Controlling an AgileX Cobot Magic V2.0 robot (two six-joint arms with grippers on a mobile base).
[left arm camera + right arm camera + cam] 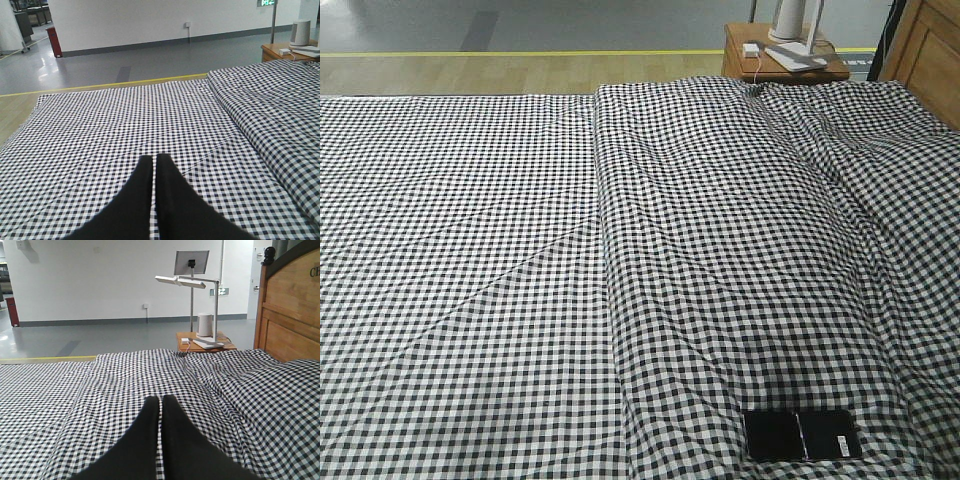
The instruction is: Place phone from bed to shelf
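I can see the phone [802,435] lying flat on the bed [470,250], on the raised, checked half nearer the wooden headboard [932,50] but apart from it. It is a slim, glossy black rectangle with a pale streak of reflection across its middle. A small white sticker sits near the end that points toward the headboard.

My left gripper [155,158] sits low and level over the flat half of the bed farther from the headboard, jaws pressed together. My right gripper [160,399] is posed the same way over the raised half, jaws also pressed together, with the headboard rising just off to its side.
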